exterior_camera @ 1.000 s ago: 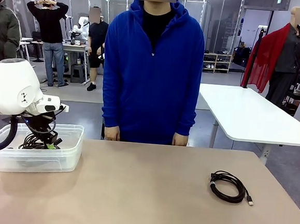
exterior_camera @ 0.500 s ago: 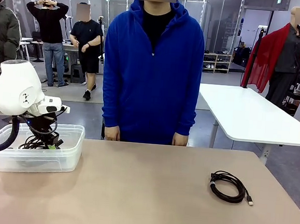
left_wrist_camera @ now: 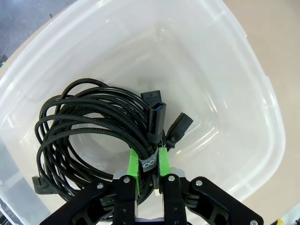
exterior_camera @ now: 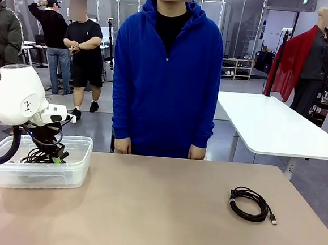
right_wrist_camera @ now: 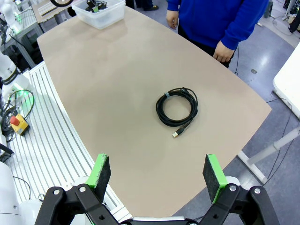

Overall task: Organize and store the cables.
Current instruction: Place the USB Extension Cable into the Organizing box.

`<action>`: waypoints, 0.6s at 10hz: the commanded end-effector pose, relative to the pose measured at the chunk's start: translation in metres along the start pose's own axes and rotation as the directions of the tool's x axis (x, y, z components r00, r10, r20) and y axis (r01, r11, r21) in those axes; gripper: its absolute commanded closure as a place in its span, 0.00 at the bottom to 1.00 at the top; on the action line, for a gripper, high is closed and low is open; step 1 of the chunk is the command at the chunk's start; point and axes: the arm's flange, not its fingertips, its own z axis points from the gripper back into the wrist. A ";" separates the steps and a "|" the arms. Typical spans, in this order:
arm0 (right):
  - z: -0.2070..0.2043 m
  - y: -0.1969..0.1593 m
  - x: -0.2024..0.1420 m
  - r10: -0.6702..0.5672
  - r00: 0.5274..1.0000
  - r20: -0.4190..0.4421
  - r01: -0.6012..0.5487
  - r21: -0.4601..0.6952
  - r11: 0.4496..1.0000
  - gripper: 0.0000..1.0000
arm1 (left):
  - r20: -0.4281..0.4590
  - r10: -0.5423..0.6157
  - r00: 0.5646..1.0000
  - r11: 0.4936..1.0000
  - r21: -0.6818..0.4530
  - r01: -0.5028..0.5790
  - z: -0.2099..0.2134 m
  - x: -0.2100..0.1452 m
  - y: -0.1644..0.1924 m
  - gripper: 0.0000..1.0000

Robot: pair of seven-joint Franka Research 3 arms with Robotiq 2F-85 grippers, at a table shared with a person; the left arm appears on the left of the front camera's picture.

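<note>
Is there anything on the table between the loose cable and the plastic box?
Nothing visible. The cable lies alone on the bare table, and the stretch over to the box holds nothing.

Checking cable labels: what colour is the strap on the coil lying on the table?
Light blue, on the black coiled cable; clearest in the right wrist view.

My left arm comes in low from my left side, wrist bent down. My left gripper [left_wrist_camera: 149, 165] points downward, green pads [left_wrist_camera: 134, 164] close together with a narrow gap between them, pinching a strapped bundle. My right gripper [right_wrist_camera: 158, 175] hangs high, tilted well forward, fingers [right_wrist_camera: 100, 172] spread wide apart, nothing between them.
</note>
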 end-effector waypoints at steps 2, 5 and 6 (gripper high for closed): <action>-0.001 -0.001 0.000 0.000 1.000 -0.001 0.000 -0.005 1.000 0.00 | 0.004 0.017 1.000 1.000 -0.001 -0.017 0.004 -0.003 0.001 0.76; -0.001 -0.001 0.000 0.000 1.000 -0.001 0.000 -0.005 1.000 0.00 | 0.013 0.016 1.000 1.000 0.009 -0.017 0.009 -0.006 -0.001 0.68; -0.001 -0.001 0.000 0.000 1.000 -0.001 0.000 -0.005 1.000 0.00 | 0.014 0.018 1.000 1.000 0.008 -0.018 0.009 -0.005 -0.001 0.68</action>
